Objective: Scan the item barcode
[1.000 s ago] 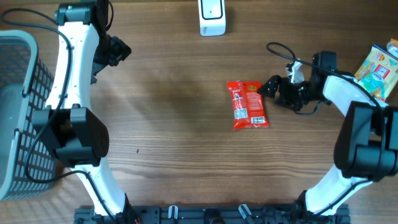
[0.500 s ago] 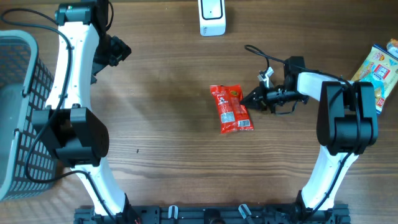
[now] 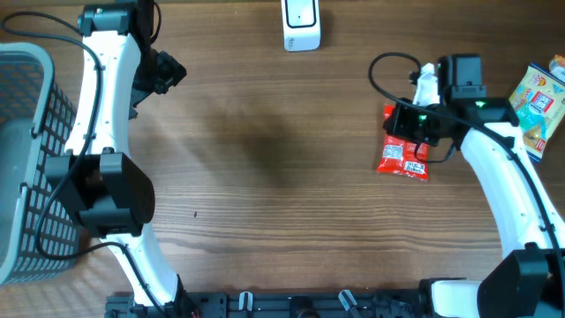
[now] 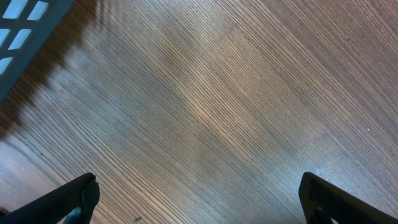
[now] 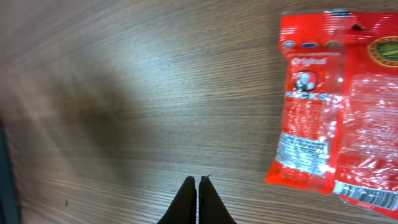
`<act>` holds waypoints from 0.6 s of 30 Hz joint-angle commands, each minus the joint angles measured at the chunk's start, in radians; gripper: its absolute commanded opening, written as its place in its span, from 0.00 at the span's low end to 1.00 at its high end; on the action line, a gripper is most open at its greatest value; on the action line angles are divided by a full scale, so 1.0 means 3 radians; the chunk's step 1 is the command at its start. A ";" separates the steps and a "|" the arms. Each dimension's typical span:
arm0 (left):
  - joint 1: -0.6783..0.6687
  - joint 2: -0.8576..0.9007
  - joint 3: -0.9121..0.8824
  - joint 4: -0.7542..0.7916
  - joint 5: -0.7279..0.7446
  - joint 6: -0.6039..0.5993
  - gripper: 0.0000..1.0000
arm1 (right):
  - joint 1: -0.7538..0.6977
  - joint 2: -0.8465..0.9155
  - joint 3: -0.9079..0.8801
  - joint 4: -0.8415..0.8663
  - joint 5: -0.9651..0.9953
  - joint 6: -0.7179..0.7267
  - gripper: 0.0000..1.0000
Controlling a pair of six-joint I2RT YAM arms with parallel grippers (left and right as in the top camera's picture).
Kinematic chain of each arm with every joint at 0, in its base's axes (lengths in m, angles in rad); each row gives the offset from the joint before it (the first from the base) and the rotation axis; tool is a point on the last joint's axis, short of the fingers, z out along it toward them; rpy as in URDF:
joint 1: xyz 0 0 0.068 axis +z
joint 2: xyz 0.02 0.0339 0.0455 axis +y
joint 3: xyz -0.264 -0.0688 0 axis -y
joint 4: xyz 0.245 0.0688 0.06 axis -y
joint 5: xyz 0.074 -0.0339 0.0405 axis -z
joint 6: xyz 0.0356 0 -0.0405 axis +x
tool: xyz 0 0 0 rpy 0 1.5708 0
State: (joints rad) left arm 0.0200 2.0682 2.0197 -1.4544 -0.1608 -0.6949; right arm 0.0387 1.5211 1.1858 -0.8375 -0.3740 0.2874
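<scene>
"Where's the red packet (image 5: 329,106)?"

"Flat on the table (image 4: 199,93), ahead of the right gripper (image 5: 198,198) tips and off to their right in the wrist view, apart from them. Those fingers are pressed together on nothing."

"So?"

"I'd open them, shift over a packet edge and pinch there, leaving the white label (image 5: 303,149) uncovered. The left gripper (image 4: 198,199) gapes wide, empty."

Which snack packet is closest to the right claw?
The red packet, lying right by the shut right claw; the yellow packet sits farther off, at the frame's right edge.
</scene>
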 commanded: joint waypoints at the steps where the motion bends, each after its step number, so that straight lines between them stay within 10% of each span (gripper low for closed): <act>1: 0.0015 -0.0029 0.0029 -0.0001 -0.0053 -0.0056 1.00 | 0.0028 0.0034 -0.0011 -0.0034 0.0248 0.0159 0.54; 4: 0.0015 -0.0029 0.0029 -0.0001 -0.0053 -0.0056 1.00 | -0.0245 0.0034 -0.0010 -0.0014 0.0337 0.0366 0.99; 11: 0.0015 -0.0029 0.0029 0.0604 0.0032 -0.0070 1.00 | -0.0941 0.0034 -0.0010 -0.0109 0.0876 0.0350 1.00; 18: -0.0443 0.0136 0.0028 0.0551 0.1872 0.0310 1.00 | -0.1125 0.0034 -0.0010 0.0188 0.1006 0.1063 1.00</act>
State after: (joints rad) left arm 0.0006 2.0686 2.0190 -1.3067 0.2050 -0.7124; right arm -0.2527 1.5215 1.1851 -0.7956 -0.1062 0.4435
